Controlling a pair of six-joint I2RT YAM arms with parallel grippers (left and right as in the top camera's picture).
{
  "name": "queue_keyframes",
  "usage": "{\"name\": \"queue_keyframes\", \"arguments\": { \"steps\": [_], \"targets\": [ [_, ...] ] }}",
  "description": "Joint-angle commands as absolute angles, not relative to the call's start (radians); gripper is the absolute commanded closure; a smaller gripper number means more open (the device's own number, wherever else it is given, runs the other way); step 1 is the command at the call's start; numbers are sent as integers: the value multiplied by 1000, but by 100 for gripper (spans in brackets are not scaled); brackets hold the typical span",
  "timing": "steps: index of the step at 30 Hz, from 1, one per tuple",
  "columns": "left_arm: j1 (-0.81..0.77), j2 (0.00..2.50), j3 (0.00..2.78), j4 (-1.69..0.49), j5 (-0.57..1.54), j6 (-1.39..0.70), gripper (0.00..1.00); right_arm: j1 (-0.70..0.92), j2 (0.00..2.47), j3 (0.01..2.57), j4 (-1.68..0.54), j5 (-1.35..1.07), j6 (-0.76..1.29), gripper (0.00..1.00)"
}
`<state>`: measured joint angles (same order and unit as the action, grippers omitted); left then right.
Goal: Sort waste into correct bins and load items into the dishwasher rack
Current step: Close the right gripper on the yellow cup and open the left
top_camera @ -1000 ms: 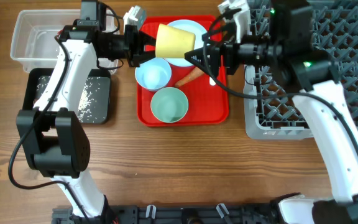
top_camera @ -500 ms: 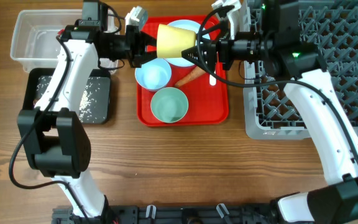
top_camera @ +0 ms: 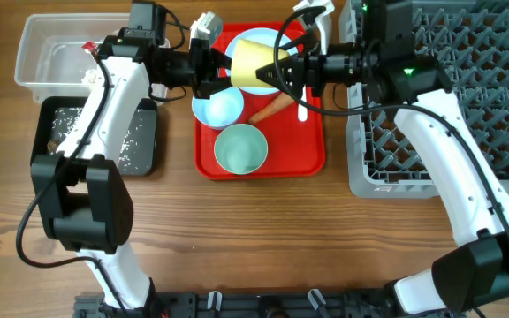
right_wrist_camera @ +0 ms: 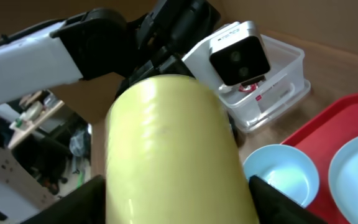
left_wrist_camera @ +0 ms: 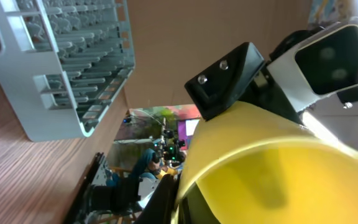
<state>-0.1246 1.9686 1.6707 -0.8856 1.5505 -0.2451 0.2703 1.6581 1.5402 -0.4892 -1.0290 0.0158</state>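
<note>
- counts: two grippers (left gripper (top_camera: pixel 223 71), right gripper (top_camera: pixel 283 71)), one yellow cup (top_camera: pixel 256 64), one pale-blue plate (top_camera: pixel 270 35), two bowls (light-blue bowl (top_camera: pixel 217 108), pale-green bowl (top_camera: pixel 240 148)), one carrot (top_camera: pixel 270 108), one white spoon (top_camera: pixel 304 108), one red tray (top_camera: pixel 300 152), one rack (top_camera: pixel 369 168), two bins (clear tub (top_camera: pixel 51 57), black tray (top_camera: pixel 141 166)).
- yellow cup is in the air over the far end of the red tray, on its side, mouth toward the tray's left, above the pale-blue plate.
- left gripper reaches in from the left of the red tray, clamped narrow on the cup's rim and holding it.
- right gripper reaches in from the right of the red tray, jaws partly wide, one on each side of the cup's base end. cannot tell whether they press on it.
- on the red tray: light-blue bowl at left-middle, pale-green bowl near the front, carrot and white spoon toward the right side.
- on the desk (top_camera: pixel 237 238): rack just right of the red tray, both bins left of it, clear tub farther back. rice grains (top_camera: pixel 129 134) lie in the black tray.
- only the overhead shows the pale-green bowl, carrot, white spoon and black tray.
- only the left wrist view shows the cup's inside, with a corner of the rack behind it.
- right wrist view shows the cup's outer wall between its own fingers, with the clear tub, light-blue bowl and plate edge past it.
</note>
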Motion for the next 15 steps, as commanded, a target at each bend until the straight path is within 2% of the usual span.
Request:
{"name": "queue_keyframes", "arguments": {
  "steps": [1, 4, 8, 9, 12, 15],
  "targets": [
    [-123, 1930, 1670, -886, 1577, -247, 96, 277, 1666, 1556, -483, -1103, 1, 40],
    [-123, 1930, 1670, -886, 1577, -247, 96, 277, 1666, 1556, -484, -1106, 3, 40],
    [-123, 1930, 1670, -886, 1576, -247, 82, 277, 1665, 1556, -483, -1106, 6, 41],
    [-123, 1930, 1670, -883, 1576, -247, 72, 277, 1665, 1556, -483, -1105, 18, 42],
    [-123, 1930, 1670, -878, 1576, -246, 60, 272, 1664, 1556, -483, -1105, 29, 41],
    [-120, 1930, 1670, -878, 1576, -246, 55, 247, 1655, 1556, -491, -1105, 58, 42]
  ]
}}
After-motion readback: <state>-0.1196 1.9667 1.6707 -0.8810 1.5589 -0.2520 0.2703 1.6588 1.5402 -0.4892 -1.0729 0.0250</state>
